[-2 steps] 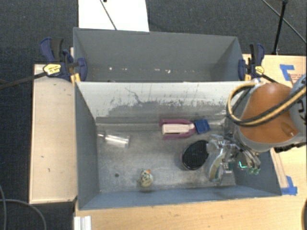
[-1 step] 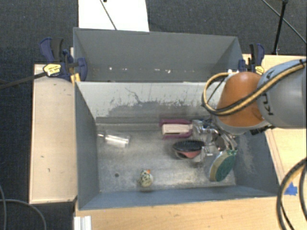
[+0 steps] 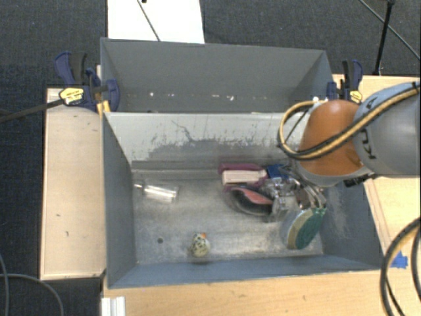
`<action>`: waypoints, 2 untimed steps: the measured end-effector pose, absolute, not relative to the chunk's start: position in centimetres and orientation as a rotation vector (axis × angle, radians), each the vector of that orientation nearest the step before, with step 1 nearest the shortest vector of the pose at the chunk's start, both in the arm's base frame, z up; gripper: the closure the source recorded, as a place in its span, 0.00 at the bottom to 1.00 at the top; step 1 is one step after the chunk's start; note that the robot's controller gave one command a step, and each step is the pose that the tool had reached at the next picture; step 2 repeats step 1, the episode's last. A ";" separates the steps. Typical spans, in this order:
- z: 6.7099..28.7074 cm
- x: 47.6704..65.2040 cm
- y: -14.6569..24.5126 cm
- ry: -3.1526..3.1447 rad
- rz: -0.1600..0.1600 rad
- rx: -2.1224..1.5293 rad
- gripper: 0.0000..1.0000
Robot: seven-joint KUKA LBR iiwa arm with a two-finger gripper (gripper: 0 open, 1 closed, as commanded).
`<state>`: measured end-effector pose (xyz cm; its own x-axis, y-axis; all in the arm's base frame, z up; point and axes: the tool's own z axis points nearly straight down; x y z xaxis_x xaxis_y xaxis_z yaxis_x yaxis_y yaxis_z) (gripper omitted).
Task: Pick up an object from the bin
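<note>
**Gripper low at the right end of a dark oval object**

The gripper (image 3: 281, 197) is down inside the bin (image 3: 197, 147), in the right half of its floor, below the arm's orange cover (image 3: 332, 137). It sits at the right end of a dark oval object (image 3: 247, 203) with a pink inside, which lies flat on the floor just right of the middle. The gripper's metal tip meets or overlaps that end of the object. Whether it touches cannot be made out. Whether the gripper is released, clenched or grasping anything cannot be told either, as its parts blur into the clutter around them.

A pink box (image 3: 241, 175) lies just behind the dark oval object, touching or nearly touching it, close to the foot of the back wall. A small blue thing (image 3: 277, 172) shows to the right of the box, just behind the gripper. A round green disc (image 3: 304, 228) with a pale rim stands tilted just in front of the gripper and to its right, near the right wall.

Well apart from all of these, a small clear plastic piece (image 3: 159, 191) lies on the left part of the floor. A speckled ball (image 3: 200, 245) rests near the front wall.
</note>
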<state>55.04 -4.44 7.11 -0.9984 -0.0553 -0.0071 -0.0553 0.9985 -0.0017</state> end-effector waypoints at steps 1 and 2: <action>24.9 53.9 -5.4 3.132 -0.002 -0.040 1.00; 24.9 53.9 -5.4 3.132 -0.002 -0.040 1.00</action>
